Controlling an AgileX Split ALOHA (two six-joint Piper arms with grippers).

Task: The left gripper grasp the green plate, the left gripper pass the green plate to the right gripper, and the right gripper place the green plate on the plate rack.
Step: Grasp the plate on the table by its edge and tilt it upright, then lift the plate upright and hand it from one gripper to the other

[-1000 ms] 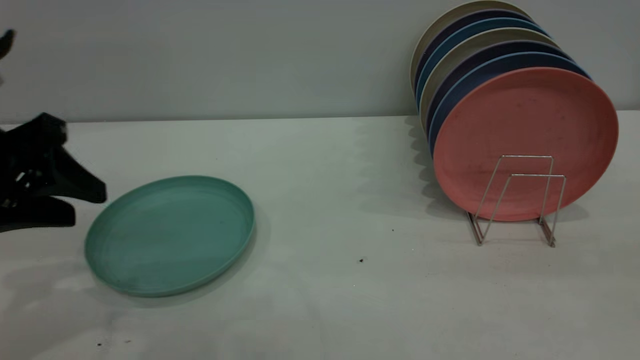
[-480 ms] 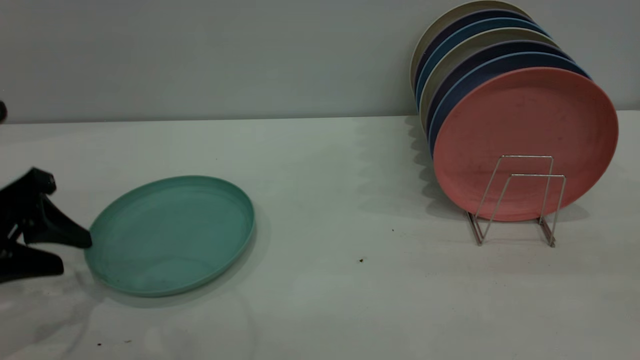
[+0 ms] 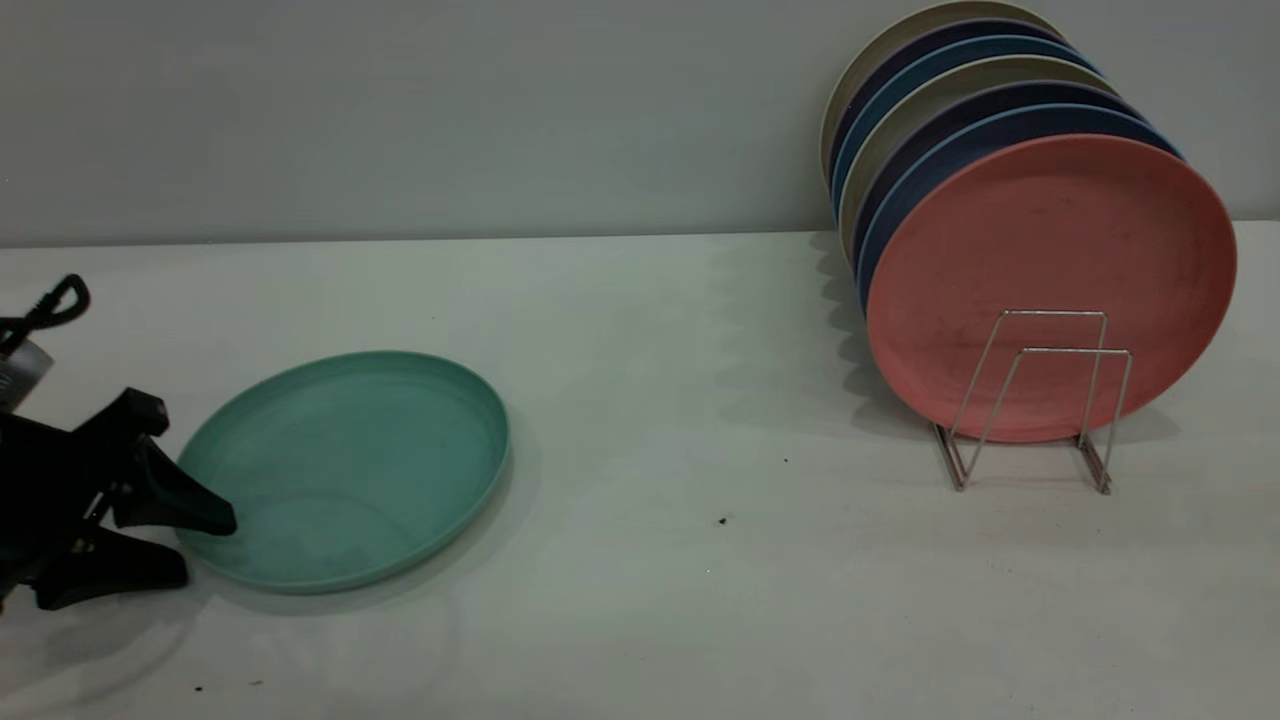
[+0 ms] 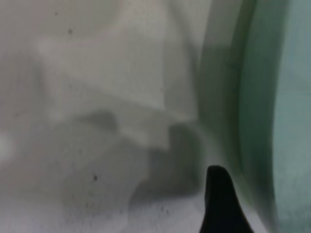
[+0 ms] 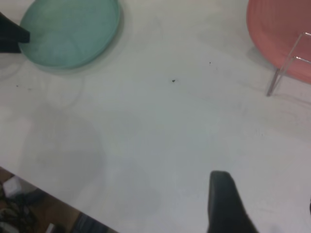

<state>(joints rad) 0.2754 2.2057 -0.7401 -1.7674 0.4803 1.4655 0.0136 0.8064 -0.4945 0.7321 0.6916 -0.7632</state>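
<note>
The green plate lies flat on the white table at the left. My left gripper is open at the plate's near-left rim. Its upper finger reaches over the rim and its lower finger rests low on the table beside it. The left wrist view shows one finger next to the plate's rim. The plate rack stands at the right, with two empty wire loops in front. My right gripper is outside the exterior view. Its wrist view shows one finger high above the table, the green plate far off.
A salmon-pink plate stands upright in the rack, with several blue, dark and beige plates lined up behind it. A grey wall runs along the back of the table. The table's near edge shows in the right wrist view.
My left gripper has come down and moved right to the plate's rim; its upper finger now reaches over the rim. The plate and rack have not moved.
</note>
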